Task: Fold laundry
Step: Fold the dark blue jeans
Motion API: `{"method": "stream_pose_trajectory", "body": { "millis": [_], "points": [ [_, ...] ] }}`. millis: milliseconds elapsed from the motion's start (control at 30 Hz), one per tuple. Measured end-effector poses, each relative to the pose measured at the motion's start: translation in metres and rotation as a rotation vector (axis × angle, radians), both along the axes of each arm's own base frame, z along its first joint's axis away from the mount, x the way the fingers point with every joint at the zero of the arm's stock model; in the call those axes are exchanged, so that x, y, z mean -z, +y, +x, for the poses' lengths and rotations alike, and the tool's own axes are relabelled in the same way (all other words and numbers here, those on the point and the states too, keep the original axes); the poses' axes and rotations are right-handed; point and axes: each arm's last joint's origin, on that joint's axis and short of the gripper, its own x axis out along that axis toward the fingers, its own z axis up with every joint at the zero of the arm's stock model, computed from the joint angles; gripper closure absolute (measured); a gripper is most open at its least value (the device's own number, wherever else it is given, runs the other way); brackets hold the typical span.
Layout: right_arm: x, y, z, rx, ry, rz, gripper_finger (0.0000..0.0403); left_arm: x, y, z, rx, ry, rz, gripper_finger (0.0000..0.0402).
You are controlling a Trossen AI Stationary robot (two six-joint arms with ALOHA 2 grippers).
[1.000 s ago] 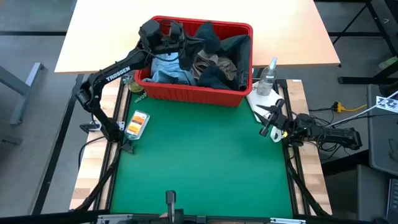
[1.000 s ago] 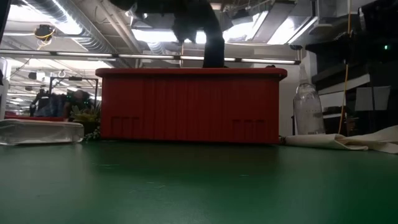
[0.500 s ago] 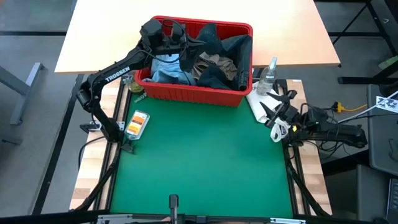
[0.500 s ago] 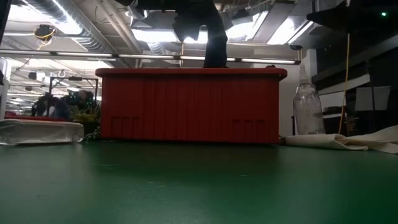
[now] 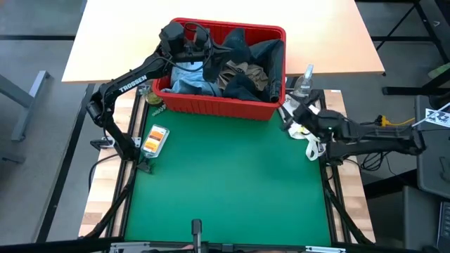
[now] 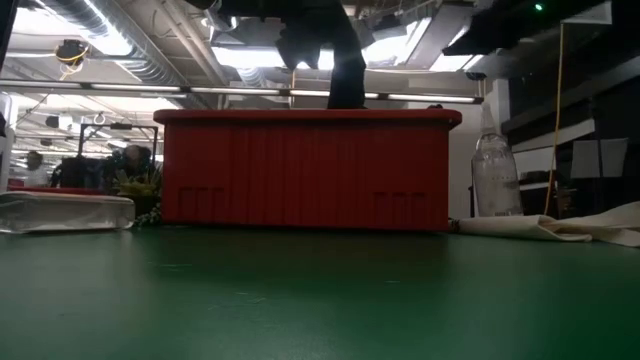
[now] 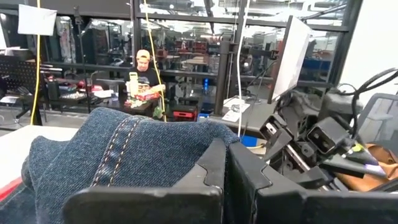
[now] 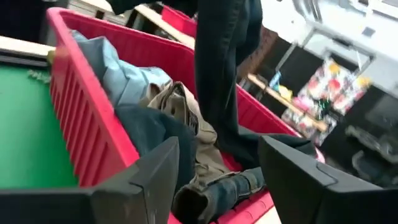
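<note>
A red basket (image 5: 211,105) at the mat's far edge holds the laundry: light blue denim (image 5: 188,76), a beige khaki piece (image 5: 242,70) and dark pieces. My left gripper (image 5: 199,43) is over the middle of the basket, shut on dark navy jeans (image 7: 124,149). They hang down into the basket (image 6: 345,70). My right gripper (image 5: 291,117) hovers open by the basket's near right corner and touches nothing. Its wrist view looks past the open fingers (image 8: 217,180) into the basket (image 8: 81,106), at the hanging jeans (image 8: 224,68). My left gripper pinches a bunched fold of the jeans (image 7: 186,149) between its two fingers, which point level above the basket. Denim with a stitched seam (image 7: 118,143) drapes over the fingers and hides the exact place of contact. The jeans hang below, their lower end in the basket among the other clothes.
A clear spray bottle (image 5: 304,88) and a white cloth (image 6: 560,225) sit right of the basket, close to my right gripper. An orange packet (image 5: 155,138) lies at the mat's left edge. The green mat (image 5: 225,183) stretches in front of the basket.
My right gripper has risen from the mat's right edge. It has moved toward the basket's near right corner, tipping up to level and turning toward the basket. My left gripper and the jeans have stayed where they were.
</note>
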Motion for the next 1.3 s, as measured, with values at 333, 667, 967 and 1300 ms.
{"method": "stream_pose_trajectory", "body": {
  "millis": [333,667,967,1300],
  "points": [
    [-0.027,-0.013,0.047,0.196,0.049,0.079,0.0182,0.004,0.0,0.0,0.0,0.031,-0.026,0.0401],
    [-0.022,-0.023,0.066,0.272,0.039,0.251,0.0182,0.004,0.0,0.0,0.0,0.032,-0.027,0.0401],
    [-0.003,-0.057,0.062,0.321,-0.025,0.479,0.0182,0.004,0.0,0.0,-0.001,0.032,-0.026,0.0401],
    [0.001,-0.069,0.06,0.353,-0.046,0.522,0.0182,0.004,0.0,0.0,-0.001,0.032,-0.024,0.0401]
  ]
}}
